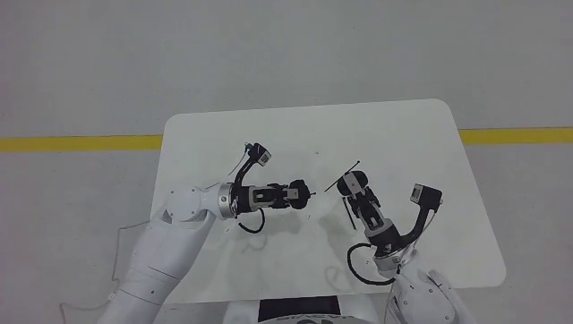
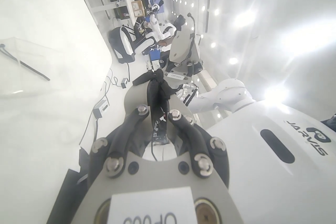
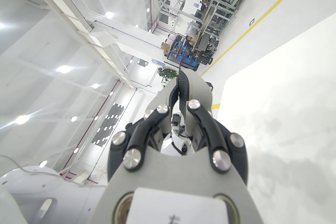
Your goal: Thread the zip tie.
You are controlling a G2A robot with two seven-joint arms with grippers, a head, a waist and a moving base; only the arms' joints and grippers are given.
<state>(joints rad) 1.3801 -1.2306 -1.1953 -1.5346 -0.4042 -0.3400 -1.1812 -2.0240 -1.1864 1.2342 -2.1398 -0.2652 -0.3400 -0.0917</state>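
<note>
Black, thin plastic zip tie (image 1: 334,183) slants above the white table (image 1: 403,136) in the top view. The right gripper (image 1: 350,181) pinches it, and its long axis runs down toward the left gripper (image 1: 307,194), whose tip sits near the lower end, just apart. In the left wrist view that gripper's fingers press together; on what, I cannot tell. In the right wrist view the jaws clamp the strap, its tip poking out.

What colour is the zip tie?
Black, clearest in the top view, where the zip tie sticks out of the right end effector.
</note>
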